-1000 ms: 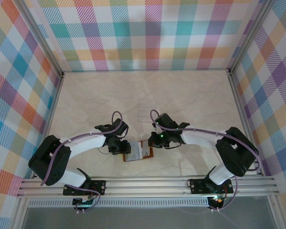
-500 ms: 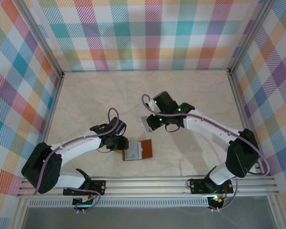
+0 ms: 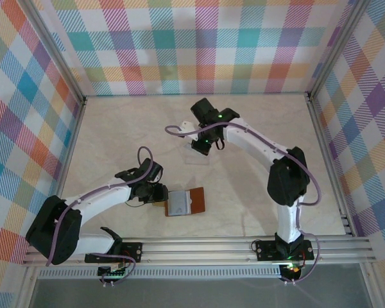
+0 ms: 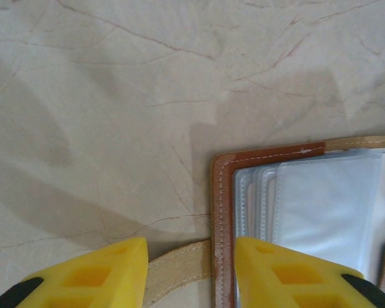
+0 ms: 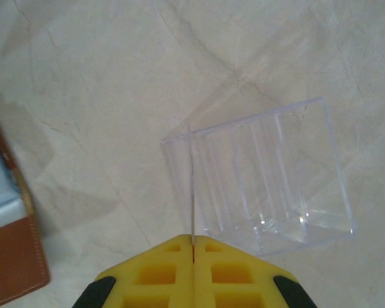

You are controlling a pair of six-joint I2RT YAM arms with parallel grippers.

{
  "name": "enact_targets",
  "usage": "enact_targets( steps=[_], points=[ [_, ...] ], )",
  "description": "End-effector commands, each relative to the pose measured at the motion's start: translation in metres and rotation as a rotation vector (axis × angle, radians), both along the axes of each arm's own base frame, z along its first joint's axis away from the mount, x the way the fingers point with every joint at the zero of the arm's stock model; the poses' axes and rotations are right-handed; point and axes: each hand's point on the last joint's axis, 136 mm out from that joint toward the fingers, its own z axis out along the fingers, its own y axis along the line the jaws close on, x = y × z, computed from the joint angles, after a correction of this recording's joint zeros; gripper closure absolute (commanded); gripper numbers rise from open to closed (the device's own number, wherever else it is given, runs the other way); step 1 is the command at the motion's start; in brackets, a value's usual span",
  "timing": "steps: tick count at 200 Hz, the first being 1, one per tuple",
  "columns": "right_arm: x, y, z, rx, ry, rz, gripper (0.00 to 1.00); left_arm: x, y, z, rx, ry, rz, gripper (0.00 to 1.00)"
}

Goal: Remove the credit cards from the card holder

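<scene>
Card holder [image 3: 194,201] well apart from clear tray [image 5: 269,179] and credit card [image 5: 192,186]

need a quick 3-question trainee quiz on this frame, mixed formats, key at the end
1. True or false: the card holder is folded shut.
2. The right gripper is shut on a credit card seen edge-on. What lies right ahead of it in its wrist view? A) a clear slotted tray B) a metal bowl C) a stack of coins
3. Fill in: in the left wrist view, a tan ____ lies between the left gripper's fingers.
Key: 1 false, it lies open; 2 A; 3 strap.
</scene>
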Motion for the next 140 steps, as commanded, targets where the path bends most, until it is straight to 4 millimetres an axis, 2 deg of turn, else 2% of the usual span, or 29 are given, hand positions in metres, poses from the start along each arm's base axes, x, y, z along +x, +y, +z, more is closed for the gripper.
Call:
enact_targets(
  steps=[1, 55, 98, 117, 140],
  points=[
    [0.002, -0.01, -0.014, -0.102, 0.022, 0.076, 1.0, 0.0, 0.0, 0.0, -0.025, 0.001, 0.005, 0.59],
    [0.02, -0.01, -0.043, -0.202, 0.036, 0.095, 1.0, -0.001, 0.002, -0.002, -0.02, 0.005, 0.004, 0.59],
    [0.012, -0.014, -0.061, -0.252, 0.102, 0.138, 1.0, -0.001, -0.005, 0.007, -0.068, -0.004, -0.009, 0.59],
    [0.009, -0.015, -0.058, -0.252, 0.114, 0.139, 1.0, -0.001, -0.006, 0.01, -0.077, -0.008, -0.01, 0.59],
    [0.004, -0.009, -0.034, -0.181, 0.094, 0.145, 1.0, -0.001, -0.007, 0.014, -0.081, -0.011, -0.01, 0.59]
  ],
)
